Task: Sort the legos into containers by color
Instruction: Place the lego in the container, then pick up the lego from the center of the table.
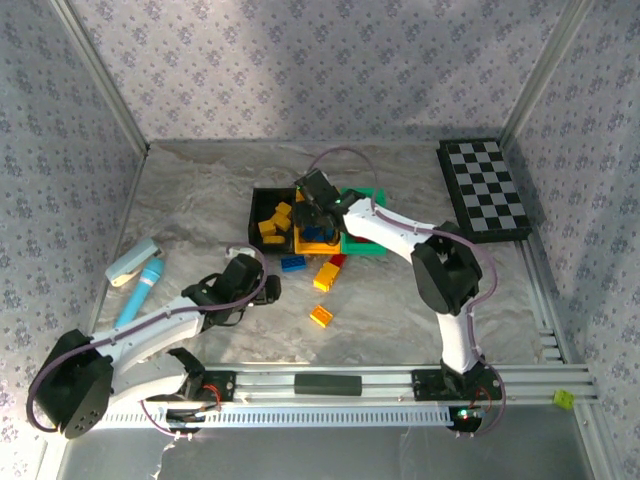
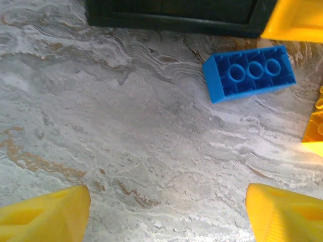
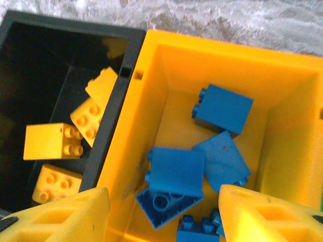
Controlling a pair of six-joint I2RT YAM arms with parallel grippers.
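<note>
One blue brick [image 2: 249, 73] lies ahead of the left claw [image 2: 166, 201], which gapes open and empty.

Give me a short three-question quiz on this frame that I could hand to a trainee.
1. True or false: the yellow bin under the right gripper holds blue bricks.
2. What colour are the bricks in the black bin? A red, B yellow, C blue.
3. Fill in: the loose brick on the table ahead of the left gripper is coloured ____.
Key: 1 true; 2 B; 3 blue.
</note>
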